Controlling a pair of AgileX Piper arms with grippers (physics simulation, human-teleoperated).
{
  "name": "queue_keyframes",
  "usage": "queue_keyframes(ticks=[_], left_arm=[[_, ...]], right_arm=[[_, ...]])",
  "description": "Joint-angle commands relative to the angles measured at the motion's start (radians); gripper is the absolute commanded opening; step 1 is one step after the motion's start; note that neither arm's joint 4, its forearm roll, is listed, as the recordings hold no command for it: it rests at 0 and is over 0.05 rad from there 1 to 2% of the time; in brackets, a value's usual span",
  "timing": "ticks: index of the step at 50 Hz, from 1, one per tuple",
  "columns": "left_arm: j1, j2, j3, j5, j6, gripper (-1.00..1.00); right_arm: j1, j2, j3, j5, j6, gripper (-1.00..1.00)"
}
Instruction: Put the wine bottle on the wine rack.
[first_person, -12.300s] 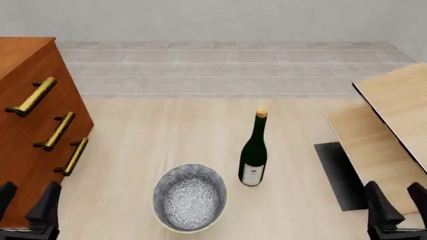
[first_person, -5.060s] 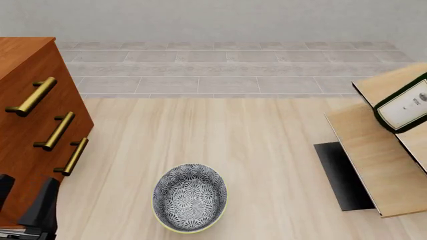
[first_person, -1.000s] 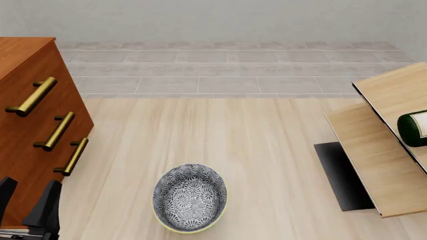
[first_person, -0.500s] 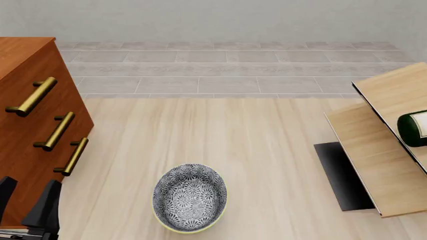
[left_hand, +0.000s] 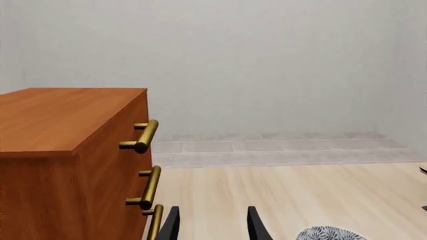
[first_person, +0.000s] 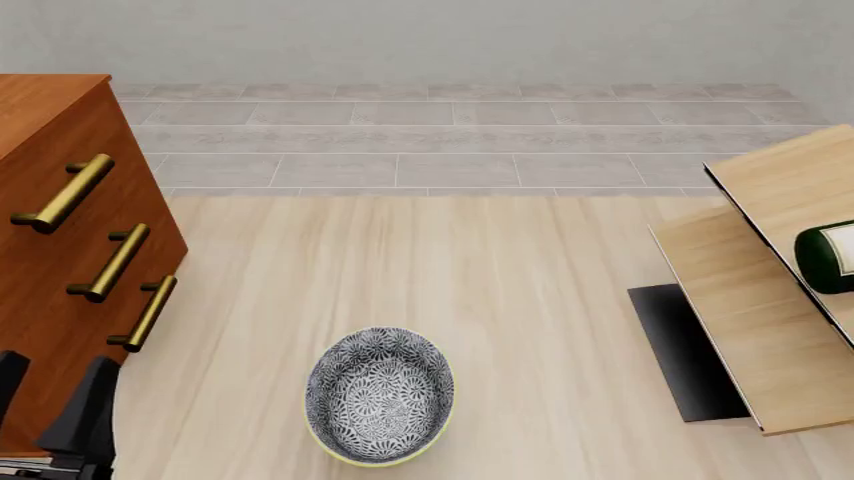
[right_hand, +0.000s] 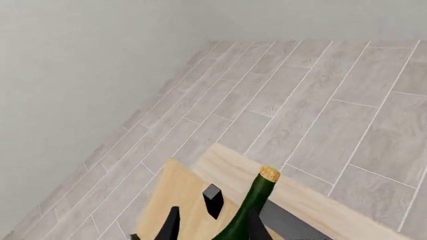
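Wine bottle (first_person: 827, 256): lying on the wine rack (first_person: 747, 300) at the table's right edge, partly cut off by the frame. Left gripper (first_person: 54, 420): idling low beside the drawer cabinet (first_person: 54, 250), fingers spread, gripping nothing. Right gripper (right_hand: 193, 212): fingers standing apart beside the bottle's neck, not clamping it. Patterned bowl (first_person: 380, 393): sitting near centre.

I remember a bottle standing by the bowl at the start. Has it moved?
Yes. The bottle left its spot beside the bowl and now lies far right on the rack.
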Motion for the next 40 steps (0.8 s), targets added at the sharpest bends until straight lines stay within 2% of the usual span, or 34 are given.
queue_keyframes(ticks=[1, 13, 14, 17, 27, 33, 34, 37, 40], left_arm=[[0.006, 0.000, -0.002, 0.000, -0.001, 1.00], [0.013, 0.000, -0.005, 0.002, -0.005, 1.00], [0.014, 0.000, -0.004, 0.001, -0.003, 1.00], [0.015, 0.000, -0.004, 0.001, -0.004, 1.00], [0.019, 0.000, -0.010, 0.004, -0.005, 1.00], [0.019, 0.000, -0.015, 0.007, -0.004, 1.00], [0.019, 0.000, -0.015, 0.008, -0.005, 1.00], [0.017, 0.000, -0.017, 0.010, -0.001, 1.00], [0.015, 0.000, -0.018, 0.009, -0.002, 1.00]], right_arm=[[0.048, -0.047, 0.015, 0.017, -0.007, 1.00], [0.114, -0.083, 0.037, 0.019, -0.039, 1.00], [0.149, -0.098, 0.047, 0.021, -0.048, 1.00], [0.144, -0.099, 0.050, 0.017, -0.055, 1.00], [0.210, -0.142, 0.078, 0.022, -0.082, 1.00], [0.256, -0.192, 0.108, 0.023, -0.111, 1.00], [0.276, -0.209, 0.113, 0.025, -0.133, 1.00], [0.304, -0.229, 0.134, 0.021, -0.139, 1.00], [0.336, -0.261, 0.159, 0.005, -0.179, 1.00]])
